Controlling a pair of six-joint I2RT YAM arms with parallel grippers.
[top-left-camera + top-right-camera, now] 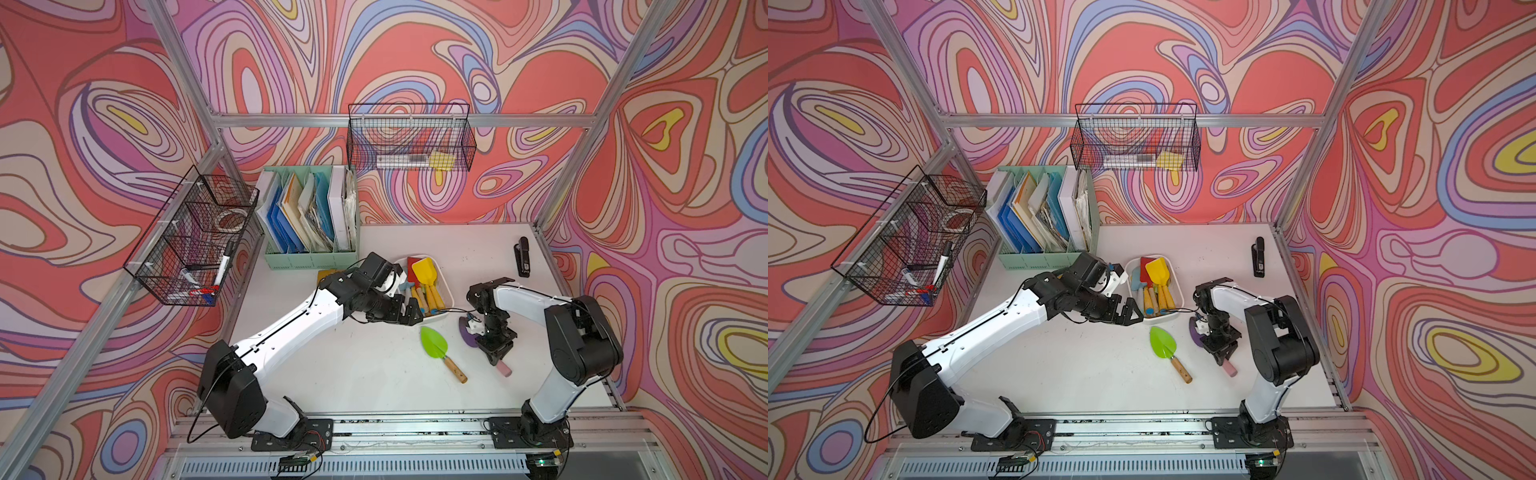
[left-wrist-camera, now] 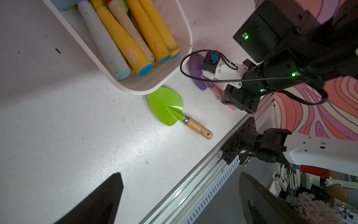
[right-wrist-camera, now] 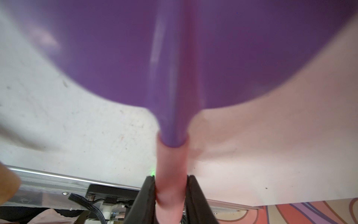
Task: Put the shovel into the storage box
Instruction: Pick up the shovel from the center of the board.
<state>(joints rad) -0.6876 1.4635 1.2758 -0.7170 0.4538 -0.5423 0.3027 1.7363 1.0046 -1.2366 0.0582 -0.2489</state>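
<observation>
The pink handle of the purple shovel (image 3: 174,58) is gripped by the right hand (image 3: 171,201); the left hand (image 1: 409,313) is held wide open beside the storage box (image 1: 448,291).

White tabletop (image 1: 353,374), scuffed. At centre: white storage box (image 1: 448,286) holding shovels. At 11 o'clock: mint-green file organizer (image 1: 309,259). At 2 o'clock: black stapler (image 1: 523,257). Just 6 o'clock of box: green shovel (image 1: 434,341), wooden handle. Beside it at 3 o'clock: purple shovel (image 1: 467,336), pink handle.
</observation>
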